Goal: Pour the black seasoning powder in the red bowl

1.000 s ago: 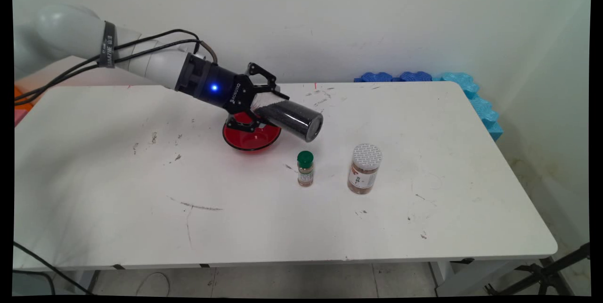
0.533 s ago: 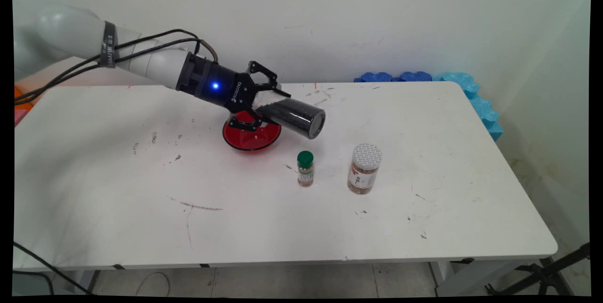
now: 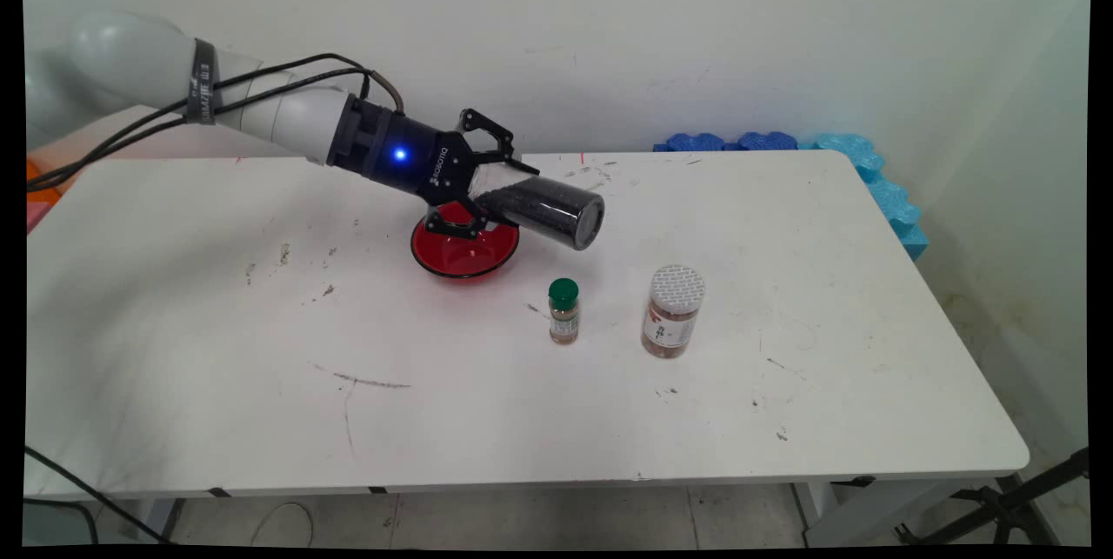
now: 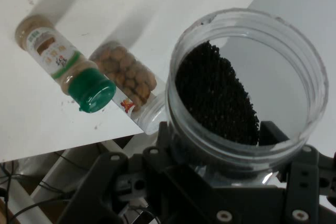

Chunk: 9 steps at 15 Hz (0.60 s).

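so the tool [image 3: 497,194] is clamped on a clear jar of black grains [image 3: 548,211], holding it tipped over almost flat above the red bowl [image 3: 463,252] near the middle of the bench [image 3: 217,350], toward the far edge; compared with a second ago the jar has come up a touch and leveled out, open mouth facing back at the hand; grains sit piled on one side inside, none spilling as far as I can tell; green-capped spice bottle [image 3: 563,311] and grey-lidded jar [image 3: 674,311] stand apart, nearer the front edge, untouched
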{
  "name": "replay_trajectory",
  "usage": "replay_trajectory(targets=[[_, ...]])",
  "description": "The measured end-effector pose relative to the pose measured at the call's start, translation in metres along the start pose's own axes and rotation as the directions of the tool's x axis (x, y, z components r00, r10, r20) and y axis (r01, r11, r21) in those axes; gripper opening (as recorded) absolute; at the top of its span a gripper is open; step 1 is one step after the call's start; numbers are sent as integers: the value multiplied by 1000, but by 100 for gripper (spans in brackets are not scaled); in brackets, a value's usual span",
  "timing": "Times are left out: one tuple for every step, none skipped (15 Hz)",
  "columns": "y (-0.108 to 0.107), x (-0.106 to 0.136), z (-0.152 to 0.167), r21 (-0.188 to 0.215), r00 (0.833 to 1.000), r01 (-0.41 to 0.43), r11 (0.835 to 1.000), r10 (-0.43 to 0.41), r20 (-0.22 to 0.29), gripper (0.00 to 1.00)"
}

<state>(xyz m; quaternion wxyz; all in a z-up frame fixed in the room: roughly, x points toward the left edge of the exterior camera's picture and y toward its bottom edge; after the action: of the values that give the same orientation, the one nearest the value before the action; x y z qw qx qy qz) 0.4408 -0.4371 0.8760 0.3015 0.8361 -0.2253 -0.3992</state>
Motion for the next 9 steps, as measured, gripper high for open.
replay_trajectory(targets=[[0, 0, 0, -2, 1000, 5, 1000, -5, 1, 0], [0, 0, 0, -5, 1000, 11, 1000, -11, 1, 0], [0, 0, 0, -9, 1000, 18, 1000, -18, 2, 0], [1, 0, 0, -12, 1000, 24, 1000, -24, 2, 0], [1, 0, 0, -16, 999, 32, 999, -32, 3, 0], [1, 0, 0, -21, 999, 40, 999, -40, 3, 0], [2, 0, 0, -25, 999, 48, 999, -48, 4, 0], [3, 0, 0, -31, 998, 58, 998, -58, 4, 0], [3, 0, 0, -35, 998, 66, 997, -66, 5, 0]])
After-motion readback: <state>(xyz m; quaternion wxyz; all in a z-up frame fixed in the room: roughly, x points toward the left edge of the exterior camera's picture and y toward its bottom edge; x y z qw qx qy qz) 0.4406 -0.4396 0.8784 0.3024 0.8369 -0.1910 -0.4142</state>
